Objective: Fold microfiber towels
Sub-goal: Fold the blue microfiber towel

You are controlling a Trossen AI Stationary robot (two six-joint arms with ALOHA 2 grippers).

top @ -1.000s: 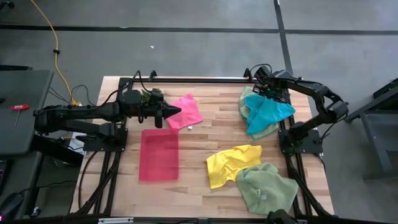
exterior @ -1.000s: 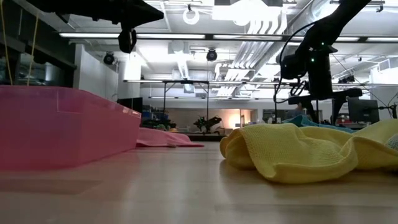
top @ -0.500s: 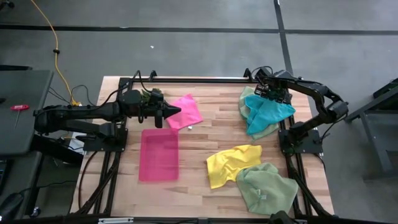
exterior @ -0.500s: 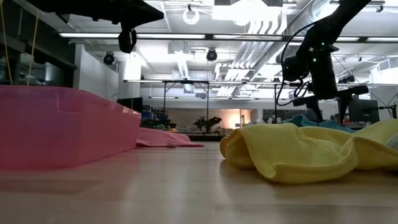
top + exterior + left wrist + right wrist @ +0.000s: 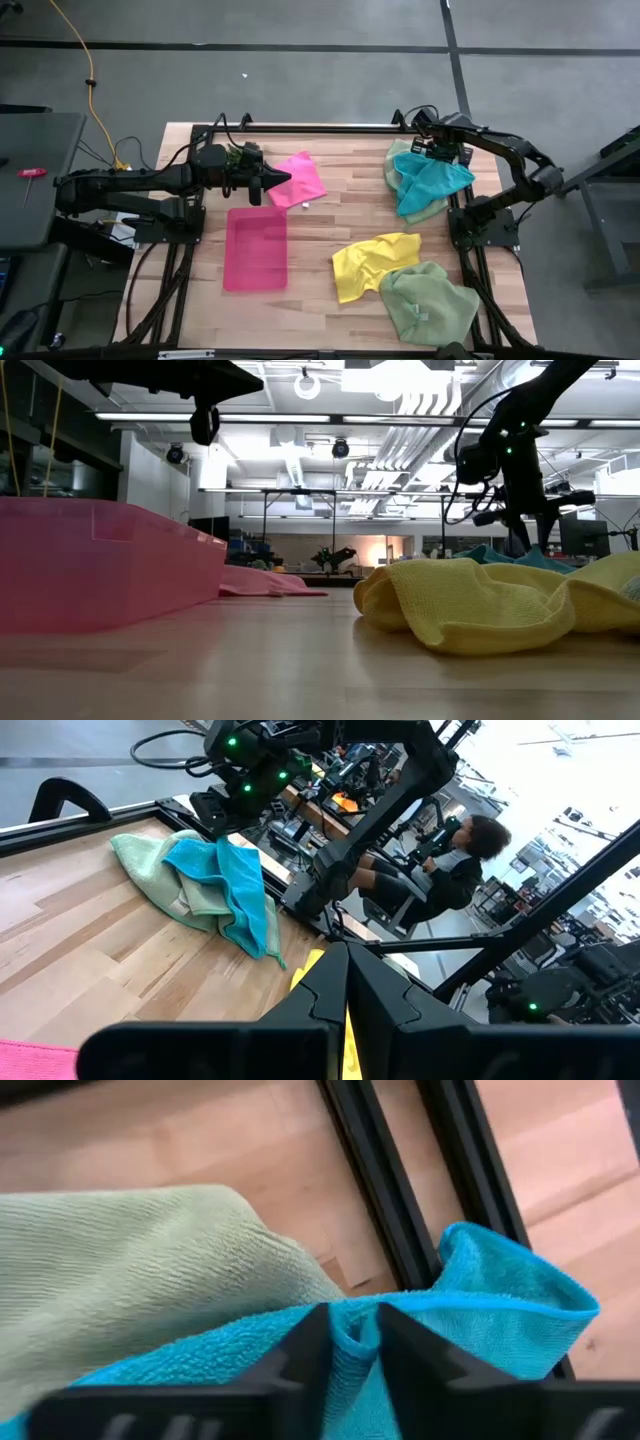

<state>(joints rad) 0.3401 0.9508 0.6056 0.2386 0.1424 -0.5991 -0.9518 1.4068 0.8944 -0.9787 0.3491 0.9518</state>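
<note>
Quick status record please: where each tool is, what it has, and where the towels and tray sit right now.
right tool: far right of the table, shut on a fold of the teal towel
left tool: shut, empty, waiting high above the hot pink towel's left edge
teal towel: draped over a pale green towel, far right
hot pink towel: far centre-left, flat
yellow towel: crumpled, near centre-right
second pale green towel: near right corner, overlapping the yellow towel
pink tray: left of centre, holds no towel
</note>
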